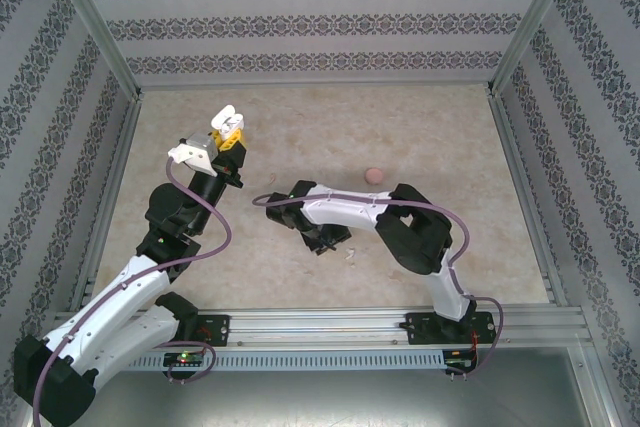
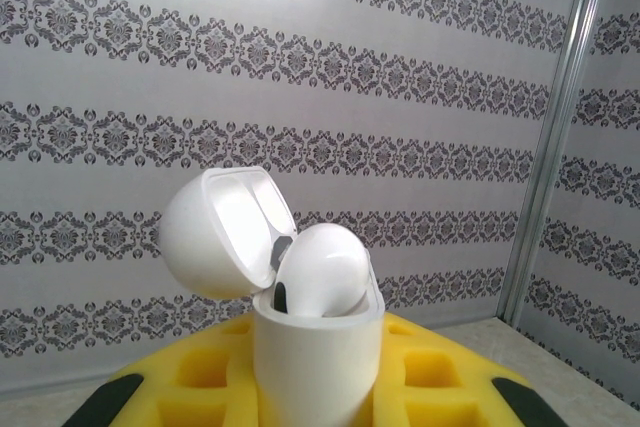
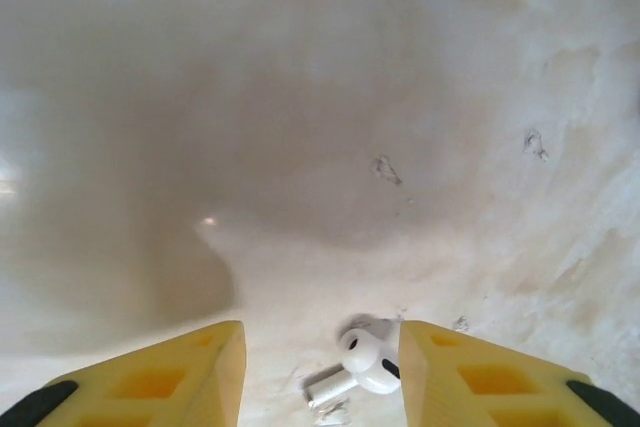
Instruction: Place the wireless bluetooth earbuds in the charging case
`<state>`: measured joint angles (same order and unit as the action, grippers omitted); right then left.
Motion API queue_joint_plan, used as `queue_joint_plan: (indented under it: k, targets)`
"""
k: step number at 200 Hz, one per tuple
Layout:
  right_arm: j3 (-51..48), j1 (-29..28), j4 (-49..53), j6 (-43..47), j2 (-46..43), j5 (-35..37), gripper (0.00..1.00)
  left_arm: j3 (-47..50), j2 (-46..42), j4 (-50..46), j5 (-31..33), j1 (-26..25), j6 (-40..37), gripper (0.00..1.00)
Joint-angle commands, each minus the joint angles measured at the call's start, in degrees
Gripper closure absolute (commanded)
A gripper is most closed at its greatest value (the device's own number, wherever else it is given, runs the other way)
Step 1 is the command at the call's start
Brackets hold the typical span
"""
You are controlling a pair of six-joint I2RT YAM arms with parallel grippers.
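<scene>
Your left gripper (image 1: 228,137) is clamped on a glossy white plastic charging case (image 2: 315,372). It holds the case upright and lifted off the table, toward the back left of the workspace. In the left wrist view, its yellow moulded fingers (image 2: 440,377) press the lower body of the case from both sides. The case's rounded lid (image 2: 215,232) stands hinged open, tipped back to the left. A white stemmed earbud (image 2: 325,267) sits in the mouth of the case. Its bulbous head rises above the rim and leans to one side, and its stem is down inside where you cannot see it. Further right, your right gripper (image 3: 320,387) hangs low over the mottled beige tabletop (image 3: 300,147) with its two yellow fingers spread apart and nothing pinched. A second white stemmed earbud (image 3: 365,359) lies on its side on the table in the gap between those fingers. It lies closer to the right-hand finger in the wrist view, and you cannot tell whether it touches that finger. Beyond the right arm, well apart from both grippers, a small pale pink rounded object (image 1: 375,175) rests on the table, too small to identify.
</scene>
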<state>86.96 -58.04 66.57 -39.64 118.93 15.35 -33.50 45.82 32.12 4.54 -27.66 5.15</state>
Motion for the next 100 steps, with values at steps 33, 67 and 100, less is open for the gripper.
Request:
queue_joint_plan:
  k: [33, 67, 100]
  targets:
    - [-6.5, 0.7, -4.3, -9.7, -13.2, -1.4, 0.45, -0.4, -1.3, 0.4, -1.7, 0.4, 1.1, 1.0]
    - [-19.0, 2.1, -13.7, -22.6, -23.0, -3.7, 0.45, -0.4, -1.3, -0.3, -1.7, 0.4, 0.1, 1.0]
    - [-26.1, 2.3, -20.5, -36.1, -27.8, -3.8, 0.45, -0.3, -1.0, -0.3, -1.6, 0.4, -0.3, 1.0]
